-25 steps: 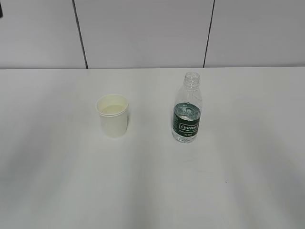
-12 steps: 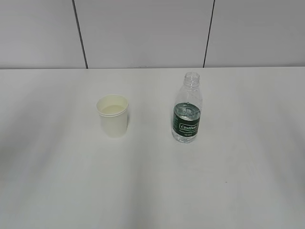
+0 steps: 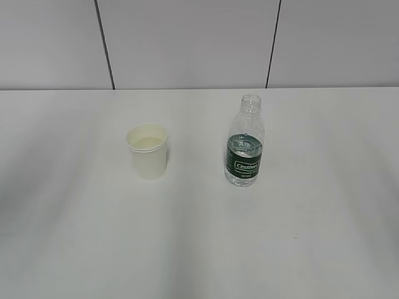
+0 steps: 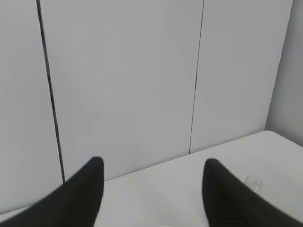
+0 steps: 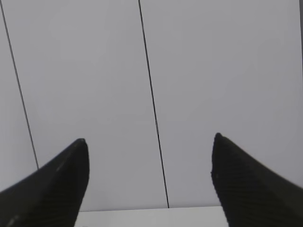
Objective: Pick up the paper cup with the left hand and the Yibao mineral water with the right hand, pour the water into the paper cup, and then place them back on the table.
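Note:
The paper cup [image 3: 148, 151] stands upright on the white table [image 3: 199, 237], left of centre, with a pale liquid surface inside. The Yibao mineral water [image 3: 244, 144] stands upright to its right, uncapped, with water [image 3: 243, 144] up to about the top of its green label. Neither arm shows in the exterior view. In the left wrist view my left gripper [image 4: 152, 163] is open and empty, held above the table facing the wall; the bottle's mouth [image 4: 254, 182] shows at lower right. In the right wrist view my right gripper [image 5: 150, 138] is open and empty, also facing the wall.
A grey panelled wall [image 3: 187, 43] with dark vertical seams stands behind the table's far edge. Nothing else stands on the table.
A small dark shape at the top left edge of the exterior view has gone. The cup and the bottle have not moved.

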Controlling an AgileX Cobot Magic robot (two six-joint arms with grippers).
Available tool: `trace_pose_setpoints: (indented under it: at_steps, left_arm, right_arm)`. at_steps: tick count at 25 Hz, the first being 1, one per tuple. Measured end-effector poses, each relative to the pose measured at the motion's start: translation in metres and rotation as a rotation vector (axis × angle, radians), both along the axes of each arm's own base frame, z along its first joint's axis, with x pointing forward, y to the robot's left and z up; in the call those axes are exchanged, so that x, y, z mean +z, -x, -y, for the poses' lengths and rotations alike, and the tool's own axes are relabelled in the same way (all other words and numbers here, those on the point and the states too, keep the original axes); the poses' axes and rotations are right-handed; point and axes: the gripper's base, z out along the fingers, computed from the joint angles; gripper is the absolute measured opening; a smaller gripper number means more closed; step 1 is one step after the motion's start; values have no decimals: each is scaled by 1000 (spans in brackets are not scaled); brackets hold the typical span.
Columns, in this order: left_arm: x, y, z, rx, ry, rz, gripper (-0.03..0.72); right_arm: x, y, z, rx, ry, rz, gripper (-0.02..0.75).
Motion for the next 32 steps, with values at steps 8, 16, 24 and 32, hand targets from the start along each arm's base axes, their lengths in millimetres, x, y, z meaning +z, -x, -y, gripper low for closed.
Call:
trace_pose_setpoints:
  at_steps: [8,16,24,32]
  left_arm:
    - [0,0,0,-1,0,0,445]
    - [0,0,-1,11,-10,9,441]
    - [14,-4,-10,107,194,93,441]
    - [-21,3,-32,401,-139,-236,439]
  right_arm:
    - [0,0,0,0,0,0,593]
    - [0,0,0,-3,-1,1,593]
    - [0,0,0,-4,-1,1,593]
    - [0,0,0,-5,-2,2,593]
